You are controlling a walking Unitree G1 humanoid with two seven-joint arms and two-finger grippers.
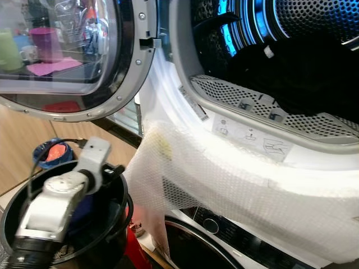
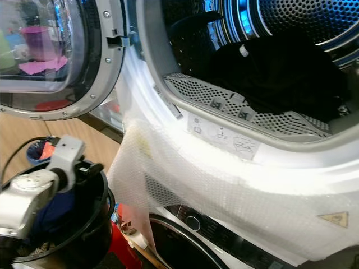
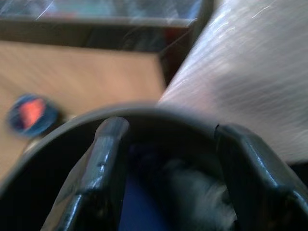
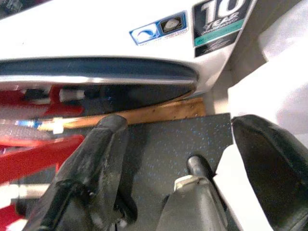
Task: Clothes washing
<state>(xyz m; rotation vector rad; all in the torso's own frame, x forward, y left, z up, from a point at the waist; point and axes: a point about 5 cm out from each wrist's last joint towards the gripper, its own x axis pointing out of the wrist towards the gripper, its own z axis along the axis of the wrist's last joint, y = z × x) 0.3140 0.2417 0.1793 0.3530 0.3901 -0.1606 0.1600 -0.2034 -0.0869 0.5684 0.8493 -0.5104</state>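
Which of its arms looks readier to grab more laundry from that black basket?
The left. Its gripper hangs open over the black basket, above dark clothes. The right gripper points down at the floor.

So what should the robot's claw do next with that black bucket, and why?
Probably lower the left claw a little further into the black bucket and close on the dark clothes inside. Its fingers are open just over the bucket's rim, and the dryer door is open with dark laundry already in the drum.
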